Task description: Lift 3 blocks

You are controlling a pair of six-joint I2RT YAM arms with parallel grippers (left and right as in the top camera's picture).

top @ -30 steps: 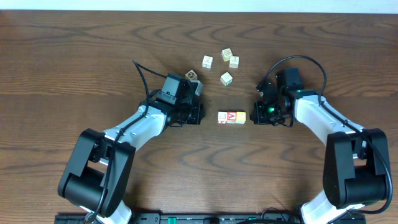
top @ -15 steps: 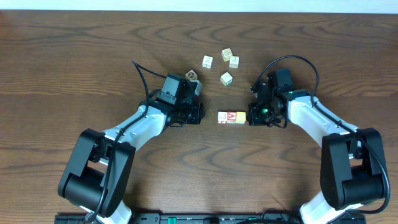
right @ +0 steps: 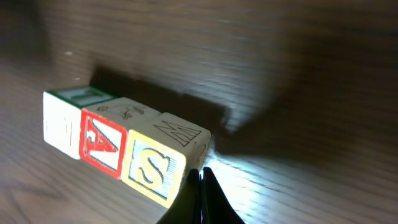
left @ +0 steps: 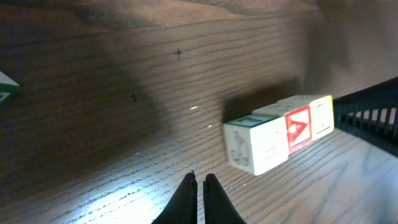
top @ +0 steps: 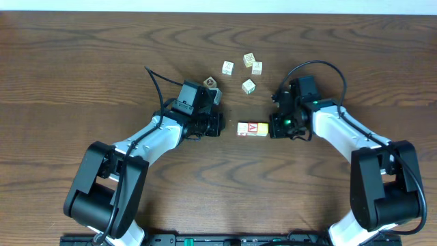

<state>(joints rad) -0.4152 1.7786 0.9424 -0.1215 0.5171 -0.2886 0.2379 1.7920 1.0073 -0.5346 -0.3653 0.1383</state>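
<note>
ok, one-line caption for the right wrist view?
Shut right gripper at the yellow end of a row of three blocks on the wooden table.

Dim, blurry wrist views; glare patches

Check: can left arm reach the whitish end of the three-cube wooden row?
Likely yes: only bare wooden table separates the shut left pincer from that end of the three-cube wooden row; the right pincer sits at the yellow end.
</note>
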